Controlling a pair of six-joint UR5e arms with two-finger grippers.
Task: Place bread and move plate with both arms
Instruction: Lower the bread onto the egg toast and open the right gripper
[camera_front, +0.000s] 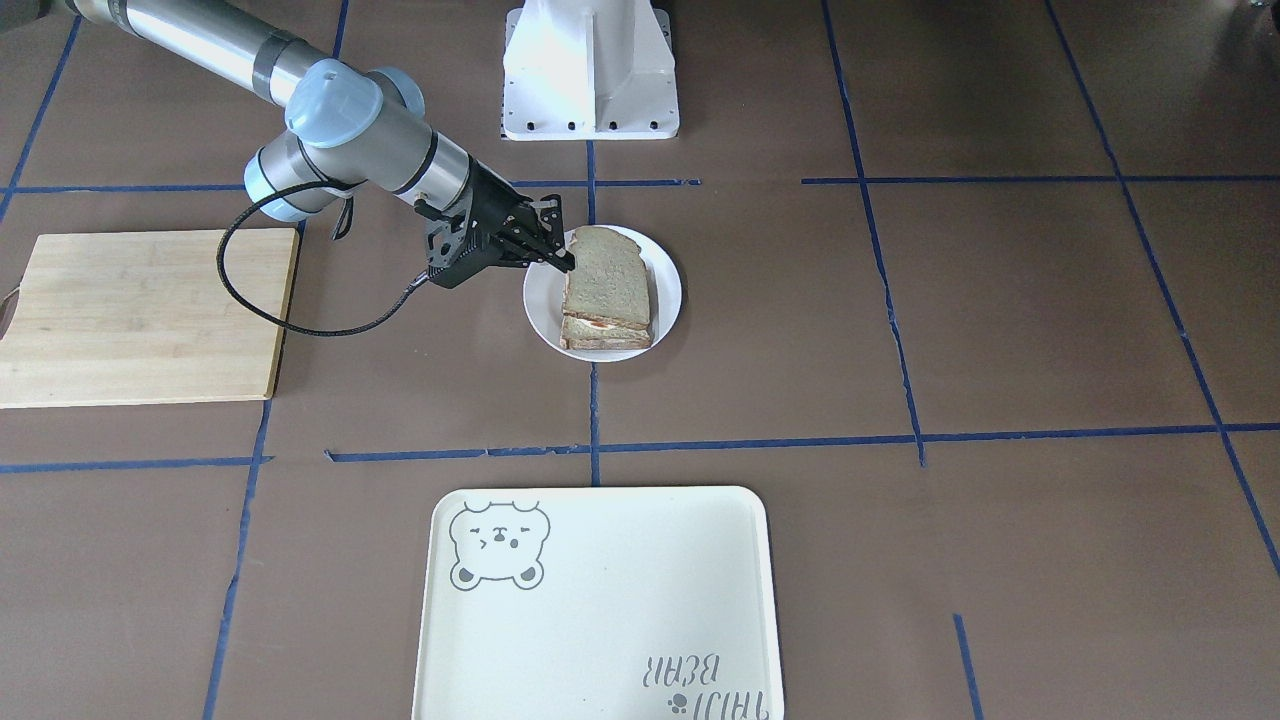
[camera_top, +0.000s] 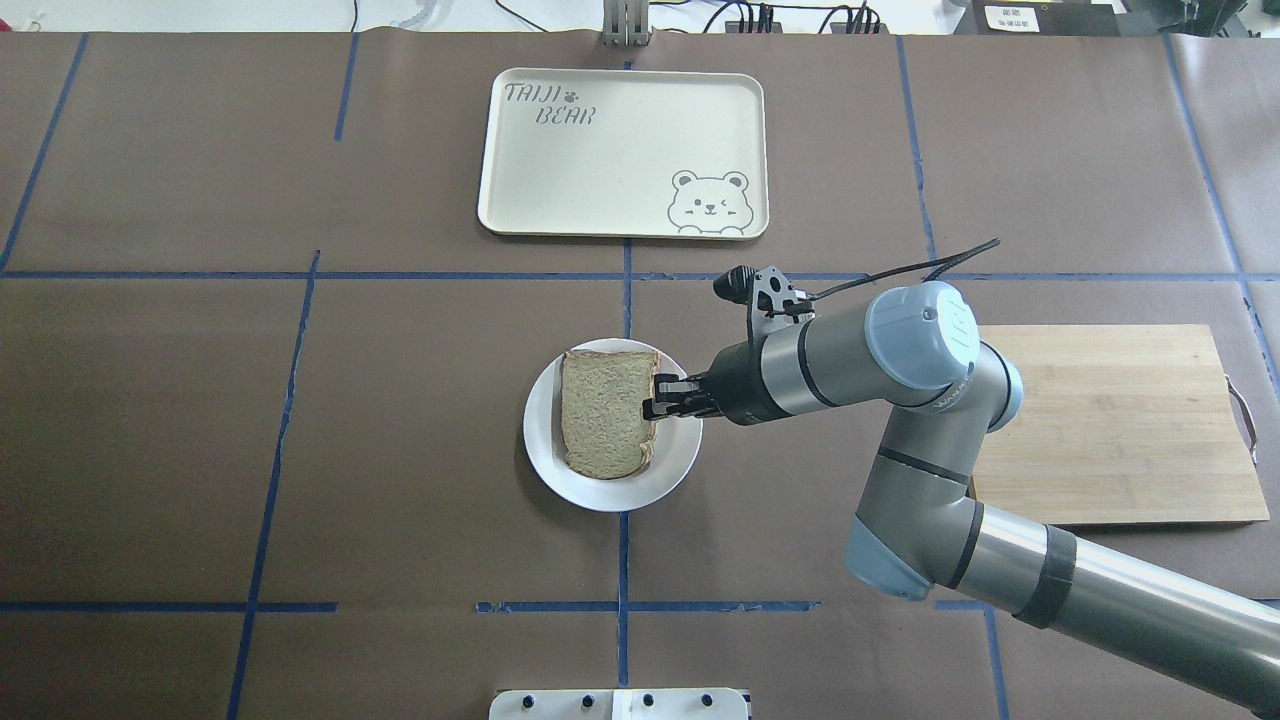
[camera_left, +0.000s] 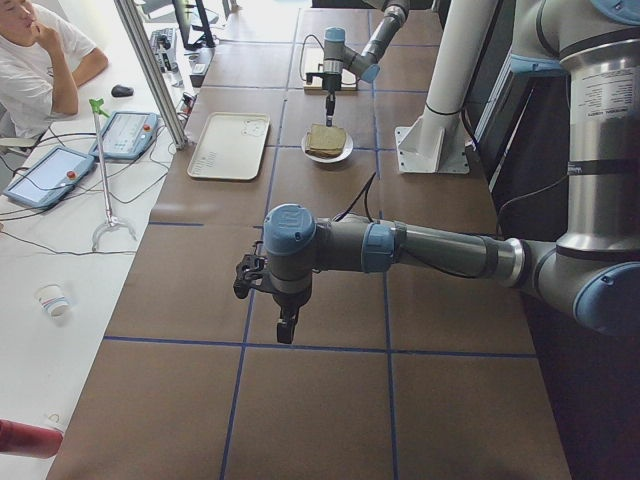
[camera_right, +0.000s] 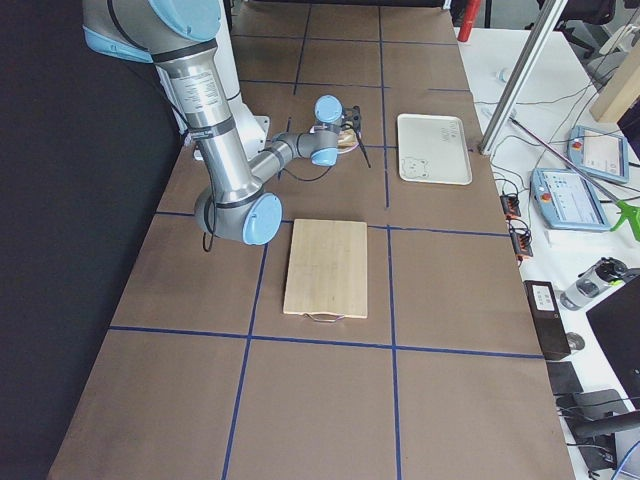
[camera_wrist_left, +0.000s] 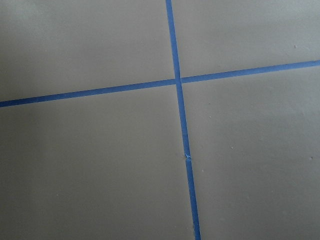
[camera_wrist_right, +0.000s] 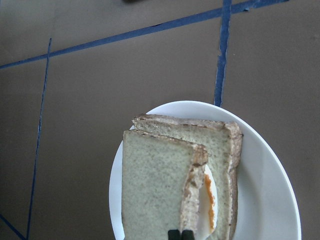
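The plain bread (camera_top: 603, 412) slice lies tilted on top of a second slice bearing a fried egg (camera_wrist_right: 209, 192), both on the small white plate (camera_top: 541, 445) at the table's middle. My right gripper (camera_top: 655, 403) comes in from the board side and is shut on the bread's crust edge over the plate (camera_front: 538, 305). In the right wrist view its fingertips (camera_wrist_right: 173, 234) pinch the bread (camera_wrist_right: 155, 190). My left gripper (camera_left: 286, 335) shows only in the exterior left view, hanging over bare table far from the plate; I cannot tell whether it is open or shut.
A cream bear-print tray (camera_top: 620, 150) lies beyond the plate, on the operators' side. A wooden board (camera_top: 1110, 420) lies on the robot's right, beside the right arm. The white pedestal base (camera_front: 590, 70) stands behind the plate. Blue tape lines cross the brown table cover.
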